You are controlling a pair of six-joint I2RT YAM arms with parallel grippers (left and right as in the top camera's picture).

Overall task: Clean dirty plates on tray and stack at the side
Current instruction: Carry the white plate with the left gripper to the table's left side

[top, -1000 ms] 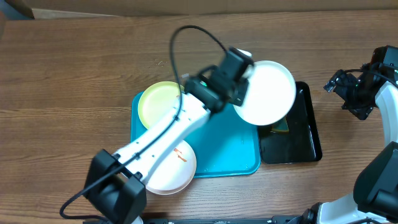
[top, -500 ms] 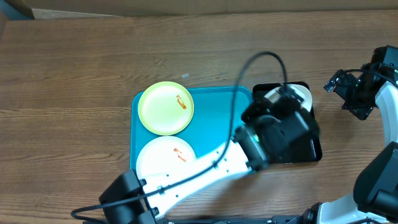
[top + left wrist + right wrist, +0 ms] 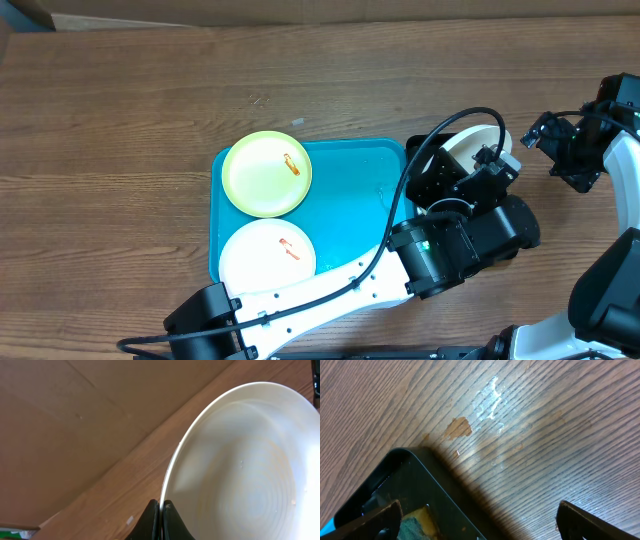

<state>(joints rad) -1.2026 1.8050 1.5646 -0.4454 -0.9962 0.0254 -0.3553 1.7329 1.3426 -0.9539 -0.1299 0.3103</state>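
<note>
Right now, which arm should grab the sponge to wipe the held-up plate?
Right. The right gripper is open and empty beside the black tray holding the sponge. The left gripper is shut on the white plate, so it's busy.

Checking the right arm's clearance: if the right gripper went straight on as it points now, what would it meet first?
Probably the wooden table, just beside a corner of the black tray; the open right gripper frames nothing else, though depth is unclear.

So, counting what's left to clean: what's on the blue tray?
A yellow plate and a white plate, each with an orange smear. The arm hides one corner of the tray.
</note>
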